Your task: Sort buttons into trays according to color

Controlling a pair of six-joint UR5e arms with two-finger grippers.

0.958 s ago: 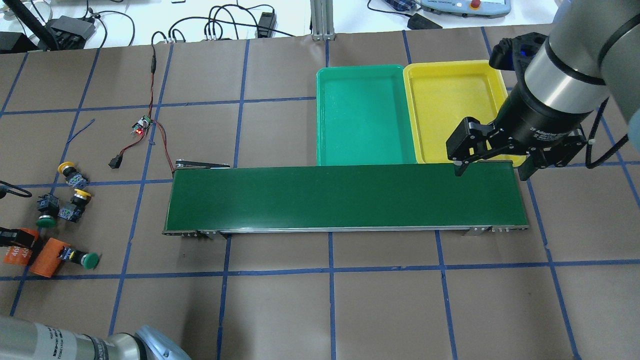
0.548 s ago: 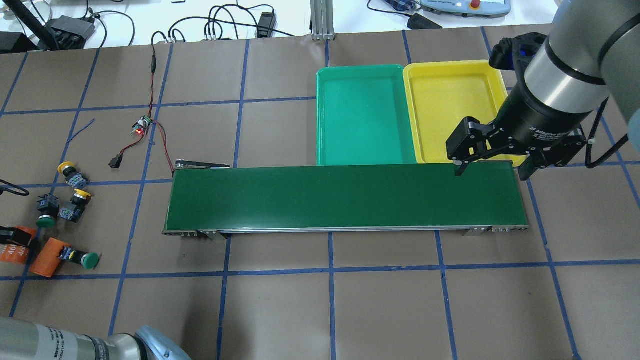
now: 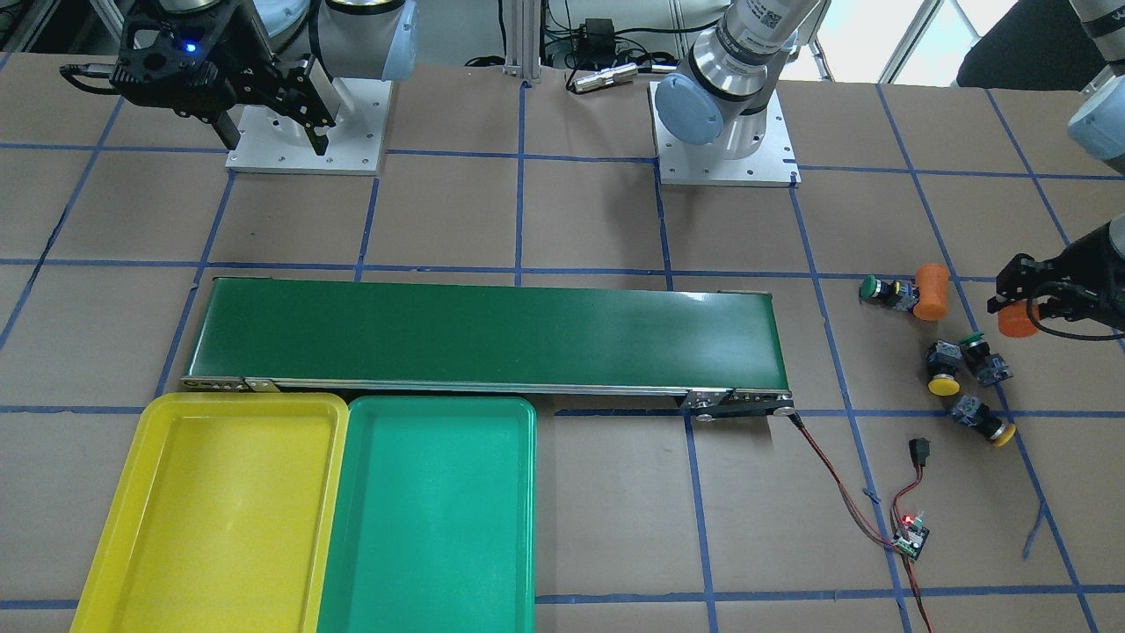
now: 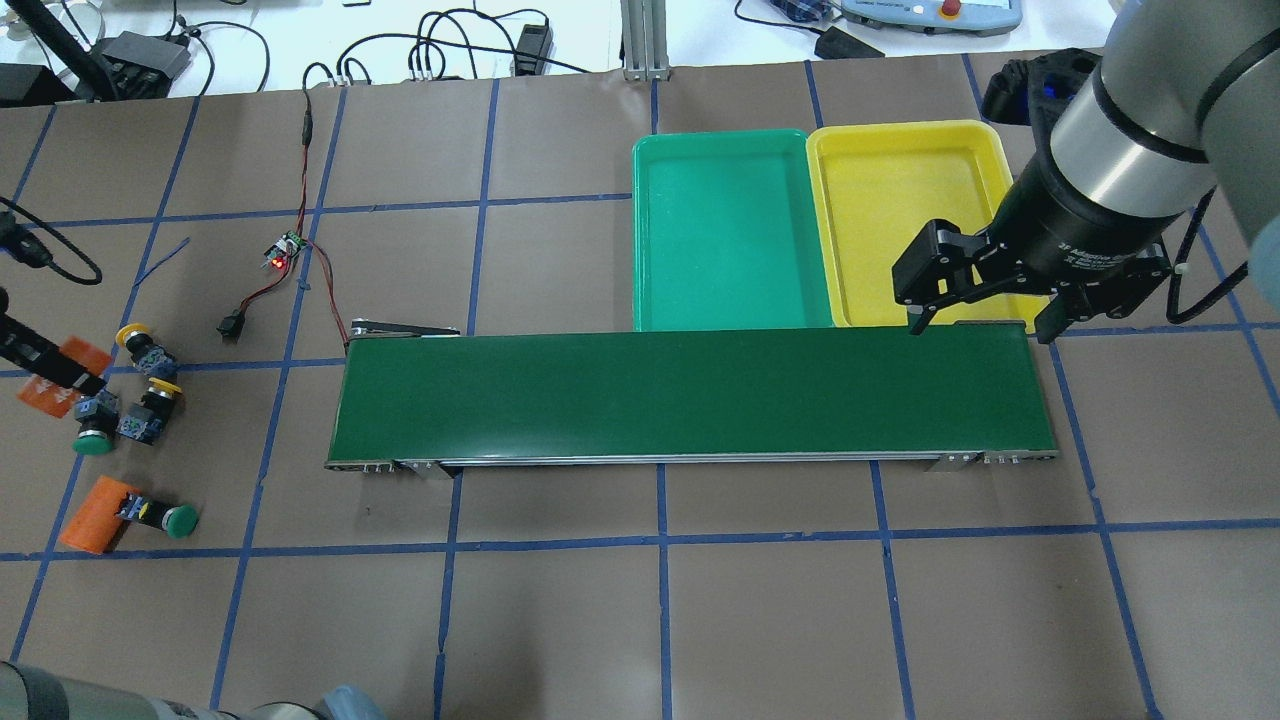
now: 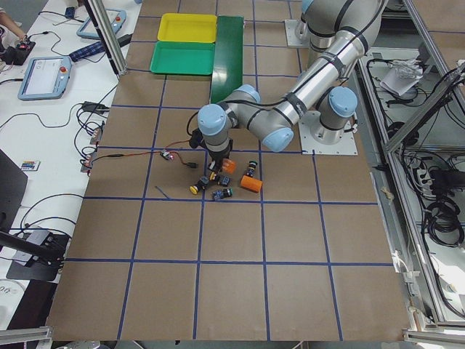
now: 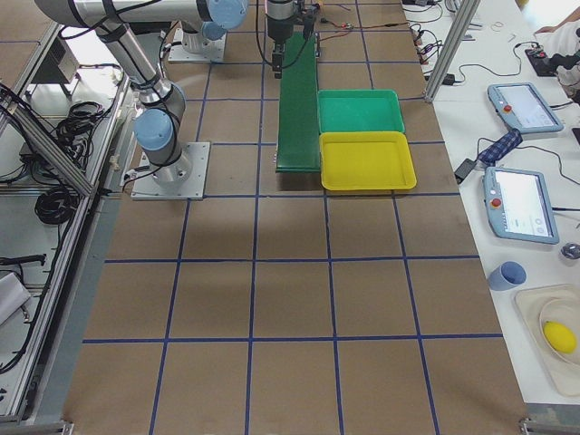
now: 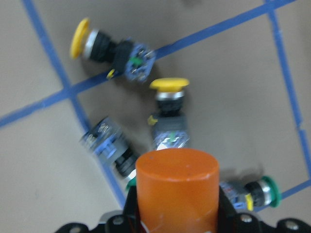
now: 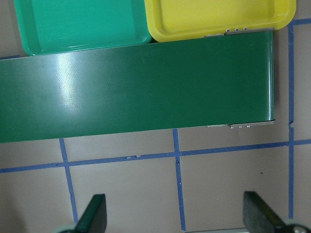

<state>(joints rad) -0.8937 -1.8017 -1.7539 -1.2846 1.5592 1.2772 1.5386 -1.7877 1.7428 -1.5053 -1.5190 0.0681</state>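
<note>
Several buttons lie in a cluster at the table's left end: two yellow-capped (image 4: 140,345) (image 4: 160,392) and one green-capped (image 4: 92,432). Another green button (image 4: 165,518) lies apart, against an orange cylinder (image 4: 88,527). My left gripper (image 4: 75,380) is shut on a second orange cylinder (image 7: 177,189), just above the cluster's left side. The green tray (image 4: 720,230) and the yellow tray (image 4: 900,200) sit side by side behind the belt, both empty. My right gripper (image 4: 975,325) hangs open over the belt's right end, holding nothing.
A long dark-green conveyor belt (image 4: 690,395) crosses the table's middle. A small circuit board (image 4: 283,250) with red and black wires lies left of the belt. Cables and pendants line the far edge.
My left gripper has carried its orange cylinder away from the robot, up to the button cluster. The right gripper has shifted slightly toward the yellow tray. The buttons have not moved.
</note>
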